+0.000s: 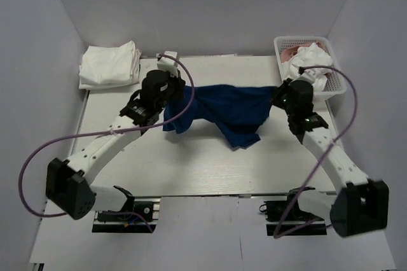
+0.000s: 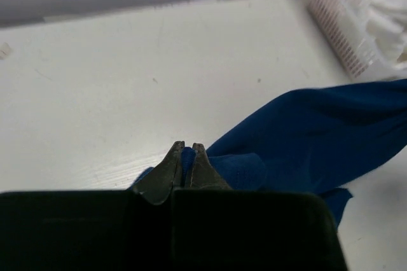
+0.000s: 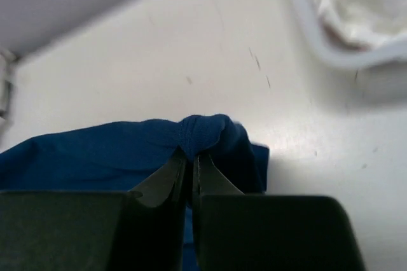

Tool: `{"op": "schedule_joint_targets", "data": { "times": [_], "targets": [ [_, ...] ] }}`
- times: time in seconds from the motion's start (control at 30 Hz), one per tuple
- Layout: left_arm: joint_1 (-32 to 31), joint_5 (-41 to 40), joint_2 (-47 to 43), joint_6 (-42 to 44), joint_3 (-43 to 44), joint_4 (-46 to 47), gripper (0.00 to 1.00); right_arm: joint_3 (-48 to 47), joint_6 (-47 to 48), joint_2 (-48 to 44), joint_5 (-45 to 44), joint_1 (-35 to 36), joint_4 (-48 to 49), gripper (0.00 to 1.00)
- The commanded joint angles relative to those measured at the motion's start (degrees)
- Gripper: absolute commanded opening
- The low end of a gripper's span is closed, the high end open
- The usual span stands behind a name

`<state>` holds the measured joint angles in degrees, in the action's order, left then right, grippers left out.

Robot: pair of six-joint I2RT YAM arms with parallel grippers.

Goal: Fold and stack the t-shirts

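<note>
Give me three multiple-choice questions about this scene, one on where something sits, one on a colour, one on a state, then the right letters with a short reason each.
1. Where on the white table is the white plastic lattice basket? A near left corner. B far right corner. C centre.
2. What colour is the soft cloth t-shirt stretched across the table? A yellow. B green. C navy blue.
3. What is the left pincer doing? A shut on the t-shirt. B open over bare table. C gripping the basket.
Answers: 1 B, the top view shows it at the far right; 2 C, every view shows dark blue cloth; 3 A, its wrist view shows it pinching blue cloth.
</note>
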<state>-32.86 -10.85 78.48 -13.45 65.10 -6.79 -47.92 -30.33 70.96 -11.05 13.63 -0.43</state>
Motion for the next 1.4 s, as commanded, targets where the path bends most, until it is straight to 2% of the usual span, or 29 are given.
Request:
{"op": "schedule_joint_targets", "data": {
  "times": [0.0, 0.13, 0.2, 0.23, 0.43, 0.53, 0.63, 0.67, 0.7, 0.8, 0.87, 0.97, 1.23, 1.37],
  "targets": [
    [-0.01, -2.68, -11.64, 3.68, -1.55, 4.94, 0.00, 0.02, 4.48, -13.26, -6.08, -0.09, 5.96, 0.00],
    [-0.01, -1.62, -21.22, 5.80, -2.79, 6.25, 0.00, -1.03, 8.51, -24.01, -8.02, -0.09, 6.49, 0.00],
    [-0.01, -2.16, -23.88, 6.42, -2.79, 5.56, 0.00, -4.89, 9.66, -27.61, -8.64, -0.18, 3.60, 0.00],
    [-0.01, -2.85, -26.07, 7.03, -2.26, 5.03, 0.00, -7.95, 10.11, -28.15, -9.42, -0.01, 1.59, 0.00],
    [0.52, -1.63, -30.66, 6.96, -2.35, 2.75, 0.00, -10.17, 11.61, -30.71, -11.01, -0.09, 0.51, 0.00],
    [0.52, -0.23, -29.71, 5.73, -4.35, 2.74, 0.00, -11.31, 10.55, -27.72, -11.01, -0.18, -2.91, 0.00],
    [1.21, -3.73, -26.28, 3.35, -6.74, 2.74, 0.00, -11.67, 10.20, -21.40, -12.33, -0.44, -4.06, 0.00],
    [1.22, -5.13, -22.70, 2.74, -6.74, 2.74, 0.00, -11.58, 10.20, -16.43, -12.50, -0.27, -4.23, 0.00],
    [1.22, -10.36, -20.58, 1.08, -7.26, 1.87, 0.00, -12.02, 10.03, -14.46, -12.68, -0.44, -4.49, 0.00],
    [1.22, -18.73, -11.55, -0.52, -7.27, 0.37, 0.00, -13.51, 9.94, -4.18, -12.16, -1.15, -4.76, 0.00],
    [1.75, -20.43, -7.48, -1.04, -6.75, 0.37, 0.00, -15.53, 9.76, 2.38, -10.06, -1.76, -4.58, 0.00],
    [2.28, -21.66, -2.11, -1.57, -5.16, -0.24, 0.00, -16.41, 8.80, 5.94, -7.94, -2.11, -2.40, 0.00],
    [3.33, -19.91, -4.21, -1.58, -10.52, 7.75, 0.00, -14.66, 9.67, 5.68, -8.03, -2.64, -0.54, 0.00],
    [3.86, -18.33, 1.40, -1.58, -10.52, 9.25, 0.00, -15.62, 9.32, 9.62, -5.57, -2.64, -1.77, 0.00]
  ]
}}
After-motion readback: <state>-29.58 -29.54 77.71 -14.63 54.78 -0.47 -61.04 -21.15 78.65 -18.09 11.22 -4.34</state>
